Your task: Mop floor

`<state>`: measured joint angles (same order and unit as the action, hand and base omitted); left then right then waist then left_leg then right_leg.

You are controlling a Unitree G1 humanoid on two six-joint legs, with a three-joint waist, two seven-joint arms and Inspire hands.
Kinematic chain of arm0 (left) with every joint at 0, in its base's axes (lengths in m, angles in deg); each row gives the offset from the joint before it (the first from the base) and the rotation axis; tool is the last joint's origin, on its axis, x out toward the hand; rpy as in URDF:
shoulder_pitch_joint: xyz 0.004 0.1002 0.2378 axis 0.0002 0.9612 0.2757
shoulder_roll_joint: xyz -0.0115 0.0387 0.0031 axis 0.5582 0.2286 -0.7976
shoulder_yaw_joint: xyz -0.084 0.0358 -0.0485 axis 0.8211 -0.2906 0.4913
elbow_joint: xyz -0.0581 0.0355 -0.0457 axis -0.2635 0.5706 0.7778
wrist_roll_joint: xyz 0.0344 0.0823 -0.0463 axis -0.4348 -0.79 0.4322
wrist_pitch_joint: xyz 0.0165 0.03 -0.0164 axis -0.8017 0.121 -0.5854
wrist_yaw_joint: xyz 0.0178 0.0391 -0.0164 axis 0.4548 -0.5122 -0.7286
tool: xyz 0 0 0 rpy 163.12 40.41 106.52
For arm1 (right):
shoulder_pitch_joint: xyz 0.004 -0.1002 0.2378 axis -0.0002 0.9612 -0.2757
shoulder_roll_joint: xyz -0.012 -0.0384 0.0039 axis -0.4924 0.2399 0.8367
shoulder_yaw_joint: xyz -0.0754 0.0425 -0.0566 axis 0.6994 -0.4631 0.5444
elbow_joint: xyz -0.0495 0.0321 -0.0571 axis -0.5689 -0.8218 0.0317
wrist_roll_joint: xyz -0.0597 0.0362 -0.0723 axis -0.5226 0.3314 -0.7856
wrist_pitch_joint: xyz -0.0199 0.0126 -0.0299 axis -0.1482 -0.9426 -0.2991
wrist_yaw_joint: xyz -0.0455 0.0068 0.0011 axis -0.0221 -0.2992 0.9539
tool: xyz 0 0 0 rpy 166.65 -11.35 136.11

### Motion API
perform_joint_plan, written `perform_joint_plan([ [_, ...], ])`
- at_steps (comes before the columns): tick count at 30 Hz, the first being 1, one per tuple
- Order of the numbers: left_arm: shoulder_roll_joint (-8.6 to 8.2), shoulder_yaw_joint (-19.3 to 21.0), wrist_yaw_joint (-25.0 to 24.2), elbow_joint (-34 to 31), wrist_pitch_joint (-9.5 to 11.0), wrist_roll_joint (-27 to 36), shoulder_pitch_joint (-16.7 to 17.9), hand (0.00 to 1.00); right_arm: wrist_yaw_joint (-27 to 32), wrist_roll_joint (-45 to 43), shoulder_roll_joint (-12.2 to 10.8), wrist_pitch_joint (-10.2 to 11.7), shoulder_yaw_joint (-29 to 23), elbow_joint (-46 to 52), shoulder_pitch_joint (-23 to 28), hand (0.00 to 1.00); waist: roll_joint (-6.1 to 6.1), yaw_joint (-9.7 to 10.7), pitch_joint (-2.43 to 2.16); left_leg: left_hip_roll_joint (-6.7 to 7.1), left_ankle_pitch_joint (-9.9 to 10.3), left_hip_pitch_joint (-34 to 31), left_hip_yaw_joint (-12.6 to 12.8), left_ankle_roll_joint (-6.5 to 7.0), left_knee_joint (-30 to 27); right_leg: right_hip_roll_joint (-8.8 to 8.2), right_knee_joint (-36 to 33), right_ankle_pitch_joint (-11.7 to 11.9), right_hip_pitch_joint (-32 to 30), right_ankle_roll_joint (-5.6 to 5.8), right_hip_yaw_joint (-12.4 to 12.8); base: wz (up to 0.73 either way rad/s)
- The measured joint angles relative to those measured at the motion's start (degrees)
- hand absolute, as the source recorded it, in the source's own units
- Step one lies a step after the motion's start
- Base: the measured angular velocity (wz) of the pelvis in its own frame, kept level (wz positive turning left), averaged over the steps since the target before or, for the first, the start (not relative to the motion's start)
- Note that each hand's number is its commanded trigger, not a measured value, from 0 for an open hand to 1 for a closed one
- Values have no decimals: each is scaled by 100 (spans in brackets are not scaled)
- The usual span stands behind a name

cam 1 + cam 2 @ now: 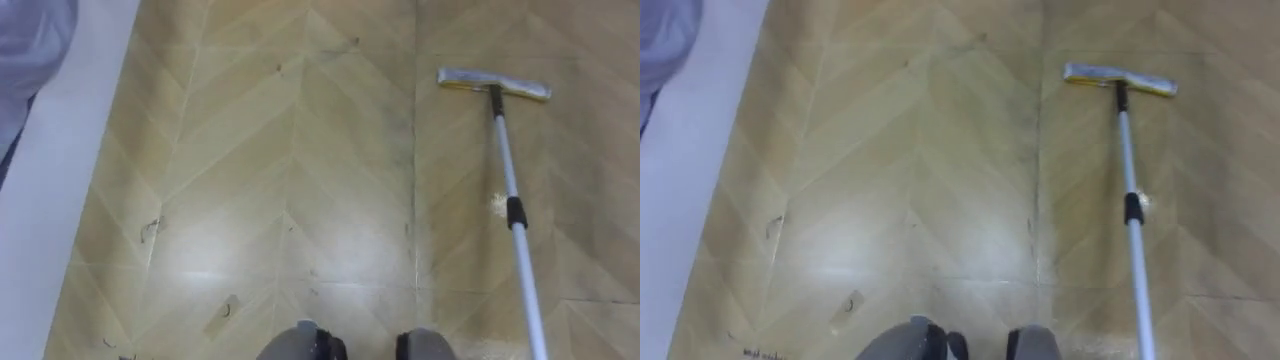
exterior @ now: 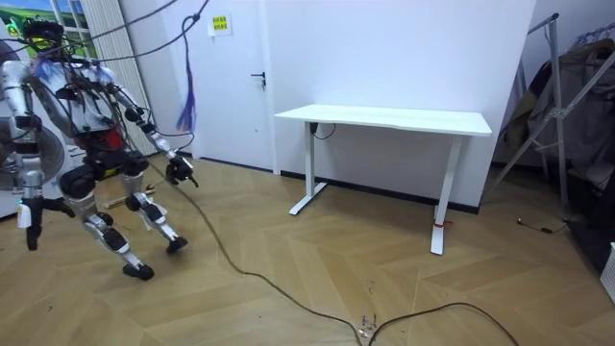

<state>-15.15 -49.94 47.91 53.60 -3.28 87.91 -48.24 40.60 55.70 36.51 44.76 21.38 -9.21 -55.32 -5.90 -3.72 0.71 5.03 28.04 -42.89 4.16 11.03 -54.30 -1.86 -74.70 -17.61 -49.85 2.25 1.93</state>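
A wooden floor (image 1: 250, 200) of pale zigzag boards runs under everything, marked here and there with small dark scuffs; the mop (image 1: 505, 170) is on it, ahead and to the right of the robot's feet; its flat grey-and-yellow head (image 1: 493, 85) rests crosswise at the far end; the pale pole slants back from the head, past a black collar (image 1: 516, 213), to the lower right edge of the eye view, and what holds it there cannot be told. A white wall (image 1: 55, 220) borders the floor on the left, with a bluish shape (image 1: 30, 40) in the top corner beside it. In the room view the robot stands with legs apart near a door (image 2: 231, 86); its left hand (image 2: 178, 171) reaches out low toward the room view's right; its right hand (image 2: 29, 226) hangs at the room view's left; the 2 hands are too small to tell whether they grip anything; a white table (image 2: 384, 119) stands well apart, further to the room view's right.
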Motion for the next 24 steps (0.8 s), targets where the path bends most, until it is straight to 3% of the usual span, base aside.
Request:
perform_joint_plan([
  [2,-35,-21,3,-5,-3,9,20,0,117,-140,-24,-52,-27,42,-223,100,-72,16,18,176,1,131,-249,4,111,130,619,-172,-252,-26,-136,-63],
  [3,-42,-20,23,-2,-22,14,74,0,177,-195,-33,-144,-50,37,-400,100,-66,13,31,323,1,259,-486,5,187,210,1240,-235,-279,-69,-255,-57],
  [5,-47,9,77,22,-57,40,174,0,249,-306,-17,-346,-81,23,-784,100,-30,-84,52,506,3,511,-797,1,304,312,2187,-192,-198,-183,-435,-53],
  [6,-51,14,164,72,-114,65,232,0,293,-419,19,-467,-149,-14,-1080,100,-13,-112,56,657,38,642,-1037,-49,297,309,2559,-140,-68,-269,-496,-23],
  [7,-48,17,237,78,-184,65,262,0,331,-443,93,-575,-170,-24,-1342,100,21,-143,63,761,117,682,-1118,-147,181,241,2550,-86,11,-397,-517,-5],
  [8,-39,25,267,70,-213,65,263,0,333,-436,142,-593,-170,-24,-1461,100,64,-149,78,774,143,680,-1061,-252,70,148,2455,-81,37,-424,-560,31],
  [9,8,63,281,62,-220,140,265,0,322,-435,237,-595,-173,-37,-1695,100,171,-148,107,715,152,627,-741,-587,-230,-109,2185,-78,77,-596,-713,52],
  [10,79,65,280,60,-222,179,280,0,276,-432,305,-534,-174,-108,-1910,100,279,-159,97,570,167,588,-386,-788,-497,-230,1939,-269,99,-631,-799,58],
  [11,108,75,282,57,-223,198,280,0,237,-425,340,-485,-173,-139,-1974,100,326,-164,91,491,149,548,-249,-841,-636,-245,1868,-337,110,-619,-826,52],
  [13,109,118,289,-5,-222,245,253,0,50,-310,420,-159,-172,-121,-2245,100,489,-331,94,239,-107,175,-127,-1272,-1231,-280,1900,-437,195,-667,-945,45],
  [14,109,118,285,-20,-222,247,252,0,21,-245,415,-81,-175,-94,-2248,100,531,-355,76,141,-57,68,-182,-1184,-1168,-278,1938,-439,219,-668,-946,66],
  [15,112,128,282,-98,-225,239,250,0,-46,-74,413,36,-179,-78,-2225,100,560,-333,77,-165,-19,-195,-385,-1115,-822,-250,2031,-462,289,-629,-961,90],
  [16,86,112,255,-192,-241,176,258,0,-77,59,377,71,-202,-85,-2105,100,575,-316,83,-431,-71,-429,-571,-1096,-221,-216,2118,-505,413,-550,-974,97],
  [17,63,113,241,-193,-257,130,256,0,-81,93,354,98,-238,-96,-1994,100,594,-300,85,-516,-305,-476,-493,-991,-153,-239,2135,-551,494,-484,-969,101],
  [18,-33,113,210,-160,-296,83,252,0,-100,102,352,135,-305,-167,-1695,100,575,-250,58,-516,-433,-334,-425,-863,15,-315,2210,-647,684,-329,-955,92],
  [19,-114,114,167,-171,-327,-24,244,0,-96,108,349,144,-305,-328,-1384,100,561,-227,55,-400,-469,-85,-394,-789,214,-341,2344,-691,921,-208,-863,83],
  [21,-137,150,139,-160,-369,-261,195,0,-89,98,306,144,-280,-364,-801,100,556,-226,51,-323,-457,267,-294,-677,417,-405,2456,-690,1233,-137,-752,22],
  [22,-149,315,144,-160,-385,-419,192,0,-90,84,247,142,-277,-364,-446,100,516,-218,13,-320,-392,407,-286,-661,435,-404,2498,-687,1402,-131,-744,-10],
  [24,-166,499,186,-109,-366,-447,116,0,-78,-1,133,75,-275,-364,-80,100,428,-115,-4,-301,-336,610,-274,-624,464,-421,2460,-684,1577,-126,-713,-9],
])
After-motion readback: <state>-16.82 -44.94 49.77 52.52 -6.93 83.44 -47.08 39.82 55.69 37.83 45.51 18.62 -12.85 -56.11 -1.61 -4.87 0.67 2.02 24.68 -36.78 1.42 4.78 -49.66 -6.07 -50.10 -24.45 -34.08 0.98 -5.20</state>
